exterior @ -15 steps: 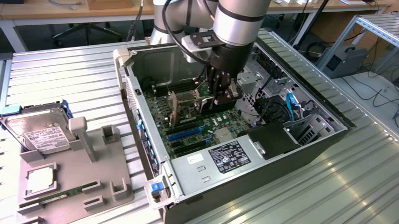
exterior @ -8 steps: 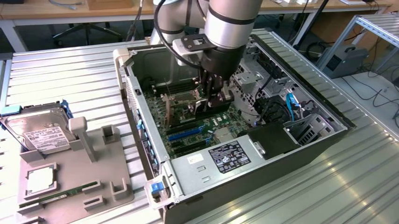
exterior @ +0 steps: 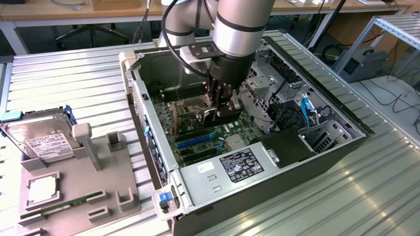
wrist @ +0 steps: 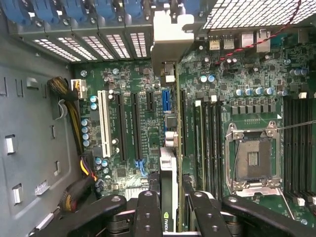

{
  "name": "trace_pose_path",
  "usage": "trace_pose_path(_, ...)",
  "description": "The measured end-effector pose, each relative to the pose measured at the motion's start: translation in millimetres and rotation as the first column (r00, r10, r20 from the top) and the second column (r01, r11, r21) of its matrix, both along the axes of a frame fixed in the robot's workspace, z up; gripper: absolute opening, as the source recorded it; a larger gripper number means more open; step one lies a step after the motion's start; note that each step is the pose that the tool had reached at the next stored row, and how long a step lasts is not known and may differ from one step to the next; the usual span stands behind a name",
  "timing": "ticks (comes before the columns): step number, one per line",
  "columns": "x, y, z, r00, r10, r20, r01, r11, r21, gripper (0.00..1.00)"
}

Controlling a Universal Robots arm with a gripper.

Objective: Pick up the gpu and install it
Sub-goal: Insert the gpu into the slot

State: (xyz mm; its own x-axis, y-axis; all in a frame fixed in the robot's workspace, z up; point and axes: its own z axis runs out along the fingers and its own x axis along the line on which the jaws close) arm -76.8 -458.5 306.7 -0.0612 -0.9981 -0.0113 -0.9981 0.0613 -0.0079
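My gripper [exterior: 220,105] reaches down into the open computer case [exterior: 341,147] and is shut on the gpu [exterior: 228,112], which it holds on edge above the green motherboard [exterior: 196,137]. In the wrist view the gpu [wrist: 169,173] runs edge-on from between the black fingers [wrist: 148,212] of the gripper [wrist: 170,210] to its silver end bracket [wrist: 170,39] at the case's rear slot openings. The card hangs over the row of expansion slots, near a long blue slot [wrist: 165,101]. Whether its edge touches a slot I cannot tell.
Long black slots [wrist: 121,126] and a white slot [wrist: 102,123] lie beside the card. The CPU socket [wrist: 252,158] and memory slots [wrist: 296,138] sit on its other side. On the exterior view's left a grey fixture [exterior: 98,196] holds a hard drive [exterior: 43,140] and a RAM stick [exterior: 62,204].
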Motion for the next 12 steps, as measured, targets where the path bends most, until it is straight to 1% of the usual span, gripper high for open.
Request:
trace_pose_path(1, 0.3, 0.0, 0.1, 1.0000, -0.001, -0.0079, 0.001, 1.0000, -0.0010, 0.27)
trace_pose_path(2, 0.6, 0.0, 0.1, 0.9999, -0.001, -0.0124, 0.001, 1.0000, -0.0011, 0.27)
trace_pose_path(4, 1.8, 0.0, 0.1, 0.9995, -0.002, -0.0305, 0.002, 1.0000, -0.0021, 0.27)
trace_pose_path(5, 1.8, 0.0, 0.1, 0.9995, -0.002, -0.0313, 0.002, 1.0000, -0.0020, 0.27)
trace_pose_path(6, 1.9, 0.0, -1.1, 0.9995, 0.006, -0.0301, -0.006, 1.0000, -0.0020, 0.27)
trace_pose_path(9, 1.6, 0.0, -2.5, 0.9996, 0.014, -0.0225, -0.014, 0.9999, -0.0021, 0.27)
trace_pose_path(12, 0.5, 0.0, -2.9, 0.9997, 0.014, -0.0214, -0.014, 0.9999, -0.0021, 0.27)
